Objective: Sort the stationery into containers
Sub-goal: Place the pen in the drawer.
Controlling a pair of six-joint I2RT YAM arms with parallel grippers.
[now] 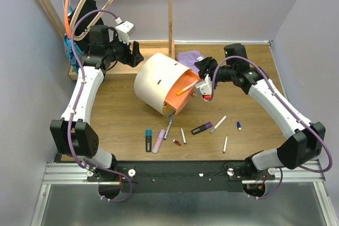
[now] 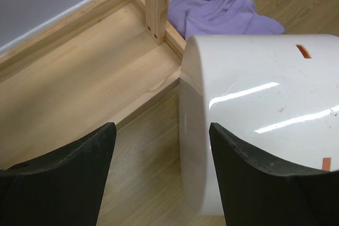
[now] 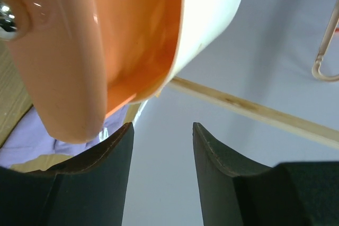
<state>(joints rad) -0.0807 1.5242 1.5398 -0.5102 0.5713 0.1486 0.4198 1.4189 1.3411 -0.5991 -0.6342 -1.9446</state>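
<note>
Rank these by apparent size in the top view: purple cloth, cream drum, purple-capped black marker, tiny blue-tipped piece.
1. cream drum
2. purple cloth, partly hidden, so possibly bigger than it looks
3. purple-capped black marker
4. blue-tipped piece

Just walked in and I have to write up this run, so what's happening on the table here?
Two robot arms are sorting stationery into a cream drum-shaped container that sits mid-table, its orange drawer pulled out with an orange pen inside. The right gripper hovers open at the drawer, holding nothing. The left gripper is open at the container's back end, also empty. Several markers and white pens lie loose in front.
</note>
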